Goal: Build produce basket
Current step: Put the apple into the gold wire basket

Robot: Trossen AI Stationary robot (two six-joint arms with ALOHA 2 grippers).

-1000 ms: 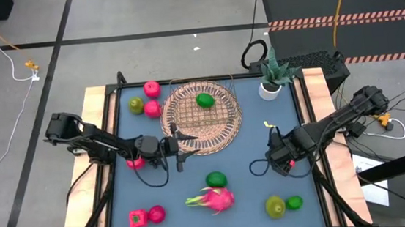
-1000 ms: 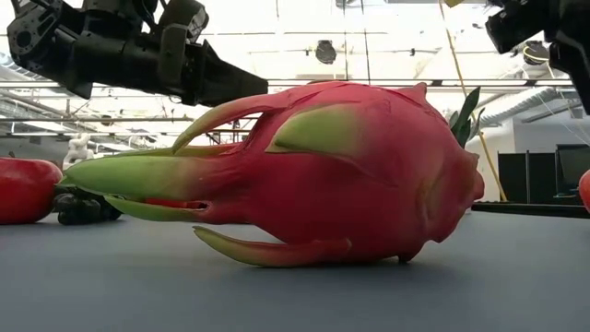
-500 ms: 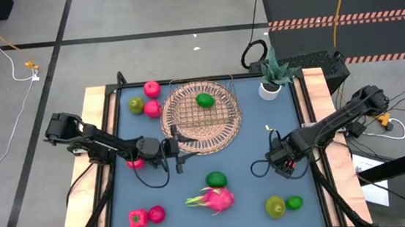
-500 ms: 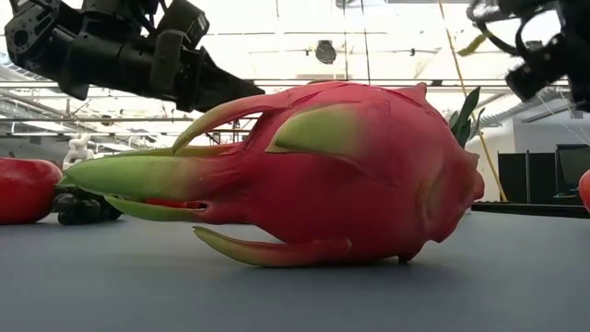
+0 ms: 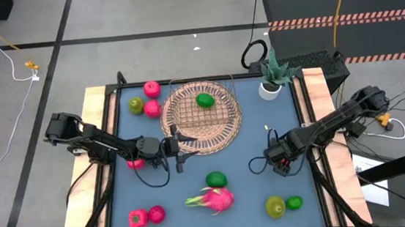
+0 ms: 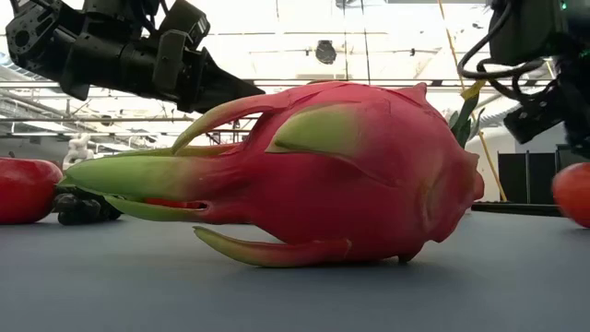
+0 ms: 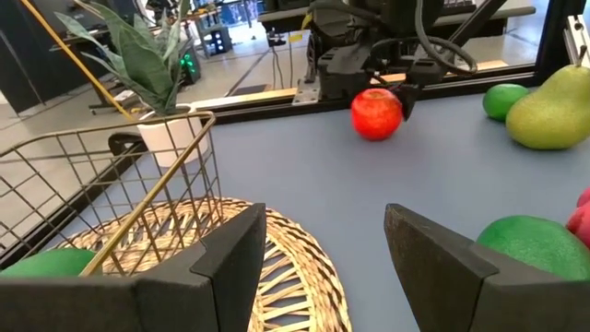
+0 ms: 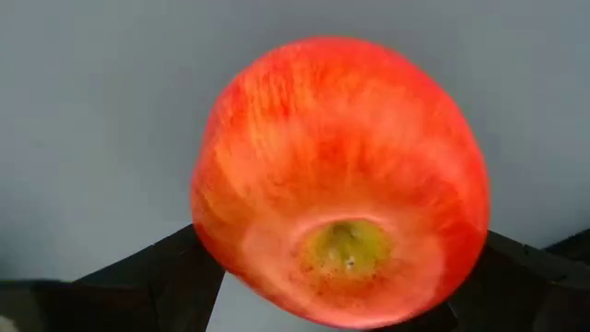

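The wicker basket [image 5: 202,121] with its wire frame sits at the table's far middle, and a green fruit [image 5: 205,100] lies in it. My left gripper [image 5: 178,151] hovers level at the basket's near rim, open and empty [image 7: 323,263]. My right gripper [image 5: 282,162] points down at the table's right, open. Its fingers stand on either side of a red apple [image 8: 341,175] that rests on the mat [image 7: 376,113]. The dragon fruit [image 5: 213,198] lies on its side at the near middle, with a green fruit [image 5: 216,179] just behind it. My right gripper comes at the red apple from above, one finger [image 8: 157,277] on each side of it. I cannot tell whether the fingers touch the apple's sides. The apple sits on the mat.
A pear [image 5: 275,207] and a small green fruit [image 5: 293,203] lie near right. Pink and green fruits [image 5: 151,103] lie far left, two pink ones [image 5: 147,217] near left, and one red one [image 5: 135,163] under the left arm. A potted plant [image 5: 271,78] stands far right.
My right gripper has come down toward the table, onto the red apple, staying open and pointing down. In the low view the apple now shows a little farther in from the right edge.
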